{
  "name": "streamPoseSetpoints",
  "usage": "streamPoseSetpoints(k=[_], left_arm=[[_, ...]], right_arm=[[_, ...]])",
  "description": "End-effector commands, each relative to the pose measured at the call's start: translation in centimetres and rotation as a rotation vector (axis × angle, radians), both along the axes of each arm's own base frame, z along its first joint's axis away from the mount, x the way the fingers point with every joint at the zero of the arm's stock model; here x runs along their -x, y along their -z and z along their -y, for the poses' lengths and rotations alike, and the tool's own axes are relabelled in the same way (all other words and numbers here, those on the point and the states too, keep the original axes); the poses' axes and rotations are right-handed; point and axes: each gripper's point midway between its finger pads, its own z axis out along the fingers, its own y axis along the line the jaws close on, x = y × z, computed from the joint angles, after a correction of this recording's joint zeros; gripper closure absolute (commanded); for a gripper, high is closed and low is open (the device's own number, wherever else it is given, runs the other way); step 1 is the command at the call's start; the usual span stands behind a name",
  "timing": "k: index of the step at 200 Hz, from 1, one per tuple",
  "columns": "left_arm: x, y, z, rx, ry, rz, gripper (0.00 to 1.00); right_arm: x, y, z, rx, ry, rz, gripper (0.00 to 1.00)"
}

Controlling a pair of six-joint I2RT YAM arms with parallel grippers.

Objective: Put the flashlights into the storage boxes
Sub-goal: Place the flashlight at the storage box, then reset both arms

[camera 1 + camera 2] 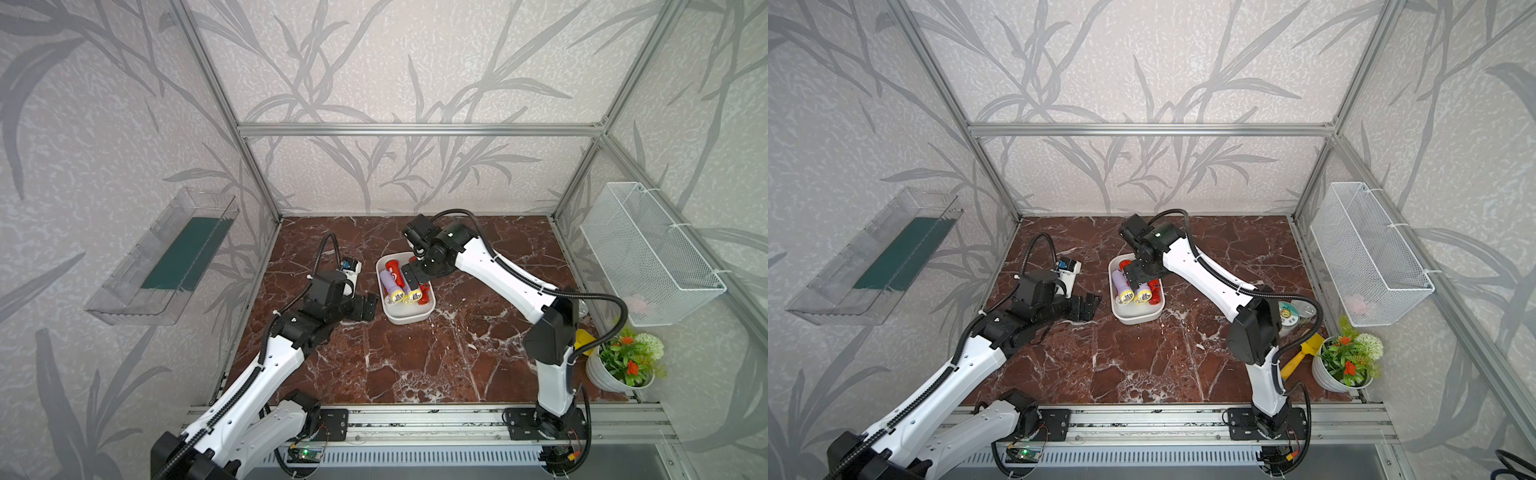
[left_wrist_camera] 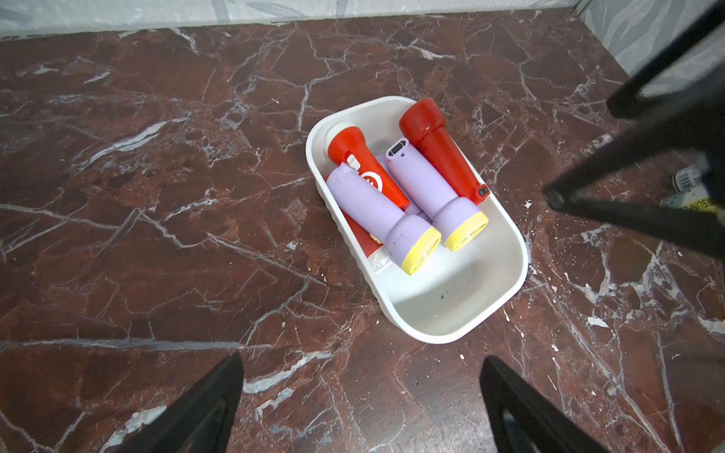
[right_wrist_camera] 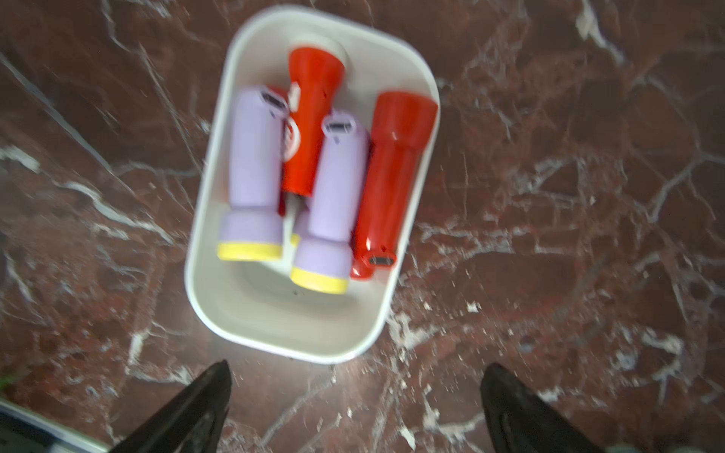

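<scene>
The white storage box (image 1: 409, 320) (image 1: 1136, 319) sits mid-table and holds several flashlights. Two lavender ones (image 2: 368, 208) (image 2: 427, 184) with yellow lens rims lie on top. Red ones (image 2: 443, 149) (image 2: 353, 149) lie beside and beneath them, and more are partly hidden underneath. The right wrist view shows the same pile (image 3: 337, 184) in the box (image 3: 282, 313). My right gripper (image 1: 415, 278) (image 3: 357, 364) hangs open above the box with nothing between its fingers. My left gripper (image 1: 368, 305) (image 2: 363, 357) stands open over the table just left of the box, also holding nothing.
A clear bin with a green bottom (image 1: 166, 257) hangs on the left wall, and a white wire basket (image 1: 648, 253) on the right wall. A flower pot (image 1: 627, 365), a yellow shovel (image 1: 1302, 353) and a jar (image 1: 1289, 313) sit at the right edge. A small white-blue device (image 1: 351, 266) lies behind my left wrist.
</scene>
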Motion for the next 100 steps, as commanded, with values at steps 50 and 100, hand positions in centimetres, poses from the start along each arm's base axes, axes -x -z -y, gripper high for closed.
streamPoseSetpoints(k=[50, 100], left_arm=[[-1.4, -0.8, 1.7, 0.091, 0.025, 0.014, 0.03], [-2.4, -0.3, 1.2, 0.067, -0.019, 0.029, 0.03]], right_arm=[[2.6, 2.0, 9.5, -0.070, 0.190, 0.067, 0.01], [5.4, 2.6, 12.9, -0.096, 0.230, 0.106, 0.01]])
